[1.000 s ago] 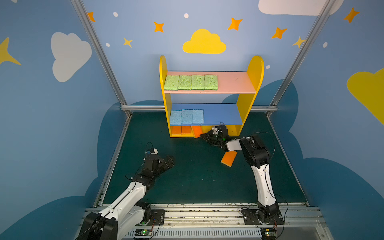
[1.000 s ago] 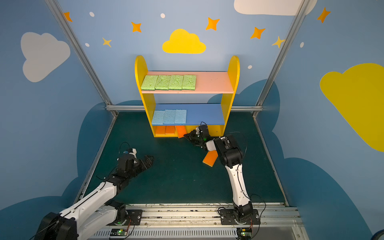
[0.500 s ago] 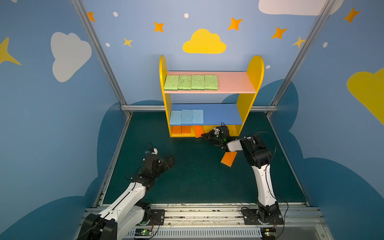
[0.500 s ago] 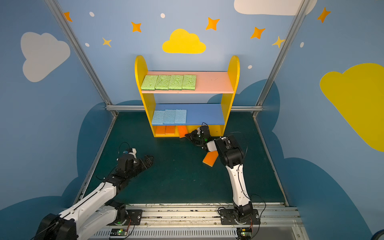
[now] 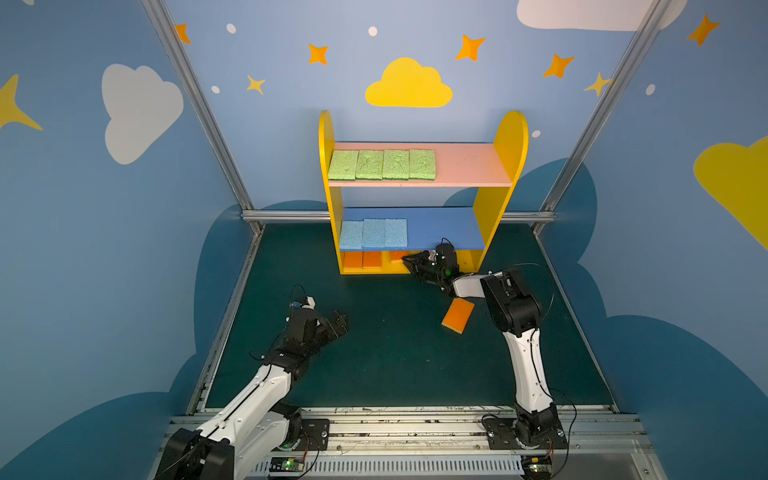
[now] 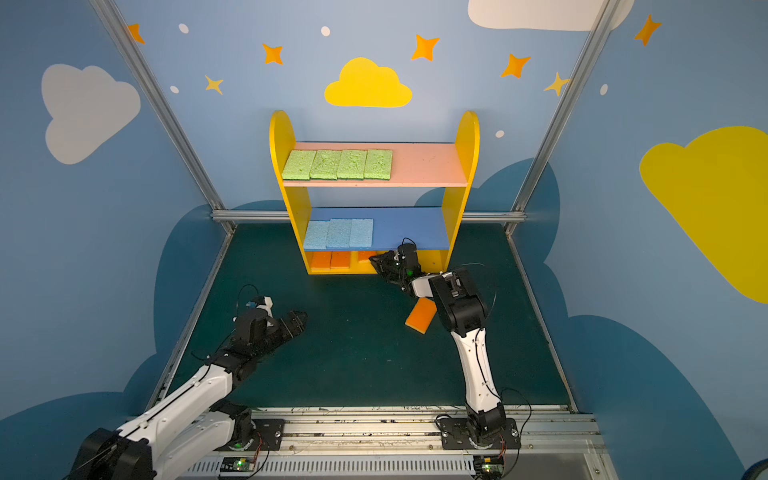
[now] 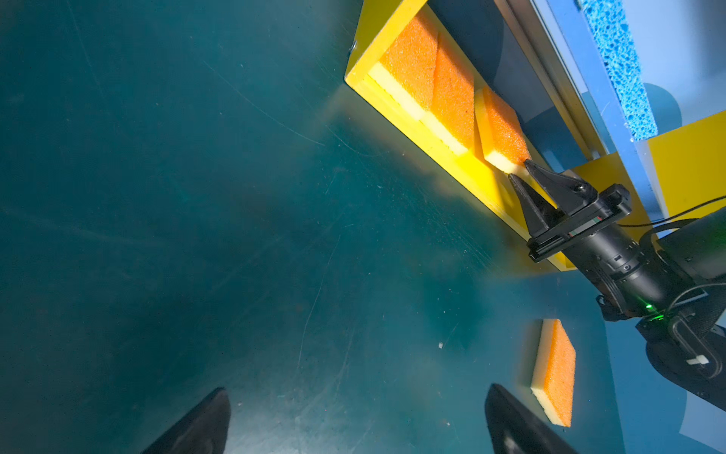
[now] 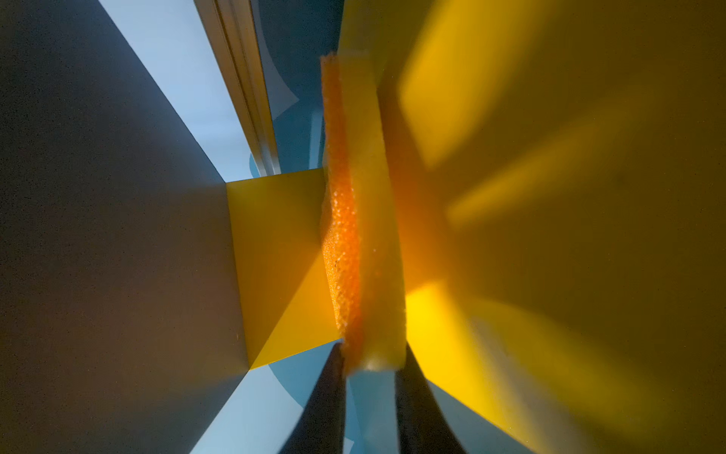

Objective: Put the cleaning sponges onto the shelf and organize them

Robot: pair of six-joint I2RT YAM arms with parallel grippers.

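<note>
The shelf [image 5: 500, 166] stands at the back, with several green sponges [image 5: 382, 165] on its pink board and three blue sponges [image 5: 373, 233] on the blue board. Two orange sponges [image 7: 428, 78] lie side by side on the yellow base. A third orange sponge [image 7: 501, 133] lies beside them, a little askew. My right gripper [image 7: 520, 171] is at that sponge's near end [image 8: 353, 236], jaws slightly open either side of it, not squeezing. One more orange sponge [image 5: 457, 315] lies on the mat. My left gripper [image 5: 341, 322] hovers wide open over bare mat.
The right halves of the pink and blue boards [image 5: 457, 164] are bare. Blue walls and metal posts [image 5: 199, 112] close in the green mat [image 5: 395, 353]. The right arm's elbow [image 5: 511, 301] rises just beside the loose sponge.
My right gripper has pushed the third orange sponge further in under the blue board and its jaws have parted a little. The left arm has not moved.
</note>
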